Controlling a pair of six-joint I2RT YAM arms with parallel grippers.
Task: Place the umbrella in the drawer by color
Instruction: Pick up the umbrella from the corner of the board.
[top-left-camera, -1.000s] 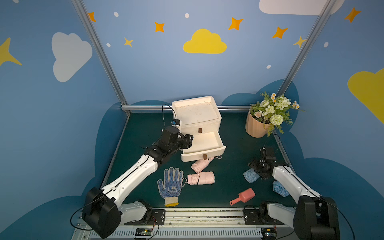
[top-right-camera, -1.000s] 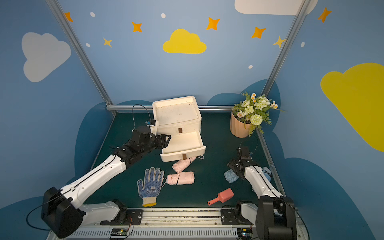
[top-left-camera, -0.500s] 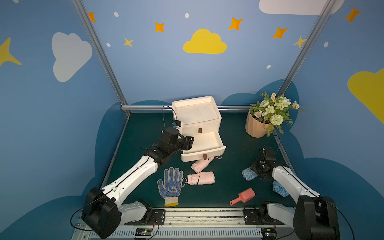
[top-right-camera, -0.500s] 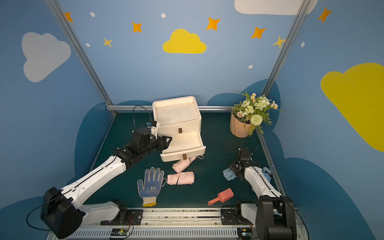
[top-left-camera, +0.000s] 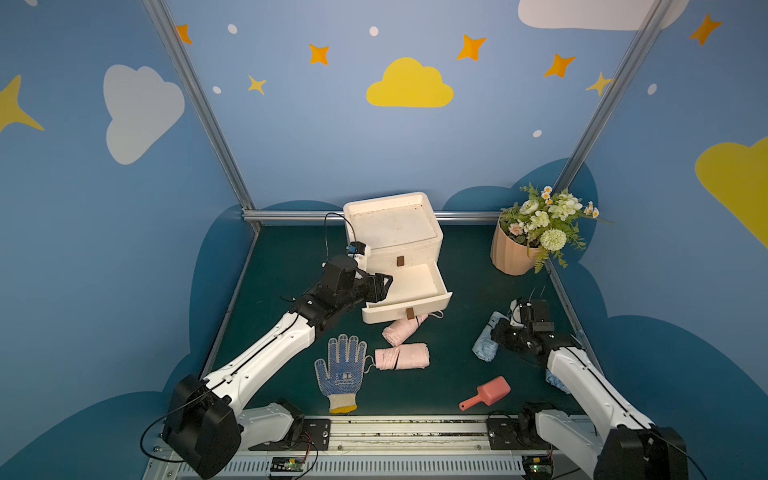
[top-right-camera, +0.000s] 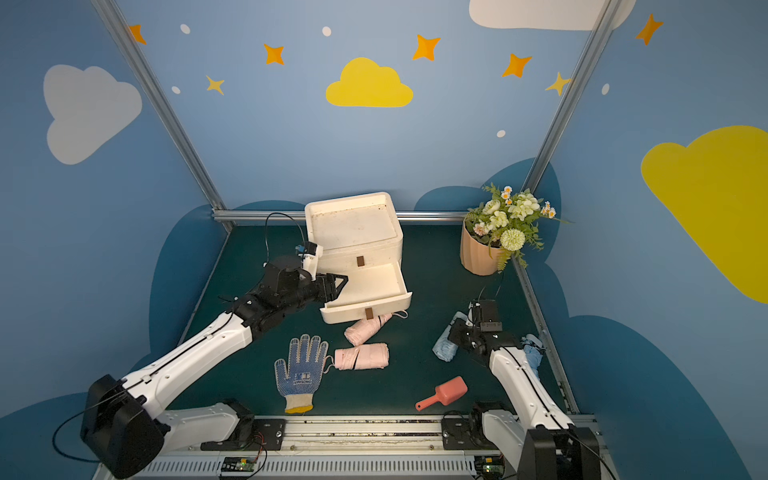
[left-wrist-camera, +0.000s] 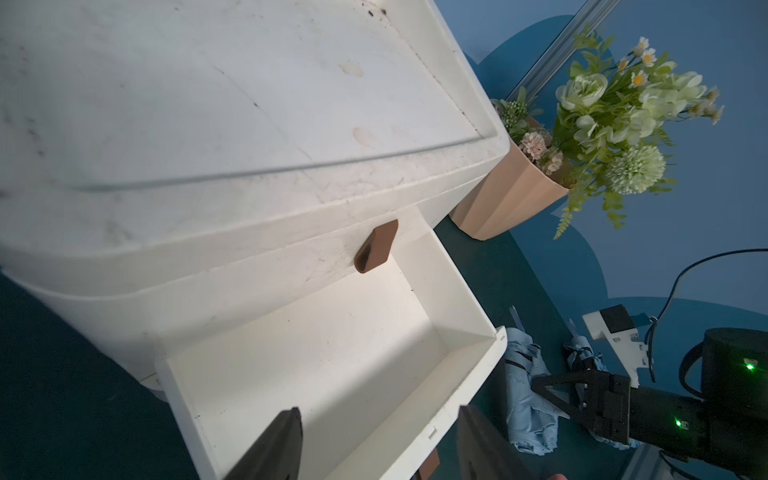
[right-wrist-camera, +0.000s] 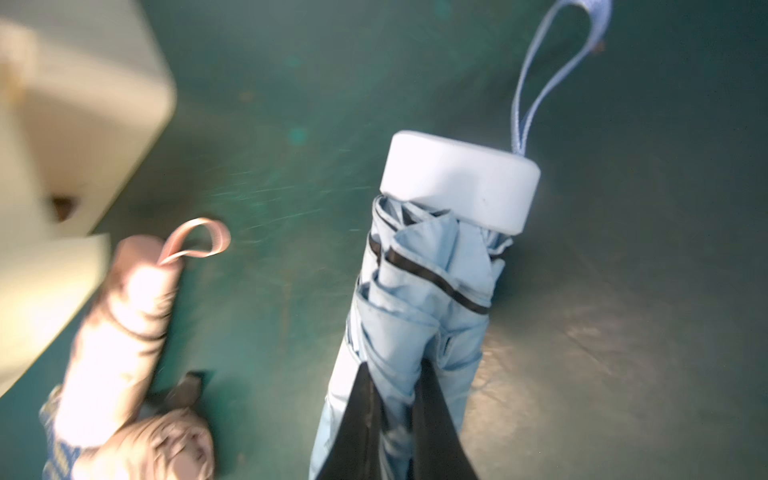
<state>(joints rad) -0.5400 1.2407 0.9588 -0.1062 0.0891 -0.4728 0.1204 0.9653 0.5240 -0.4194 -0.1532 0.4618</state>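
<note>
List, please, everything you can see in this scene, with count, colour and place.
cabinet: one, white, back middle
drawer: one open, white, empty, the cabinet's lower one
pink umbrella: two, folded, this one against the drawer front, another nearer the front
blue umbrella: two, light blue, this one gripped, another beside the right arm
glove: one, white with blue dots, front
scoop: one, red, front
flower pot: one, peach, back right
left fingers: black, open, at the drawer
right fingers: black, shut on blue umbrella
</note>
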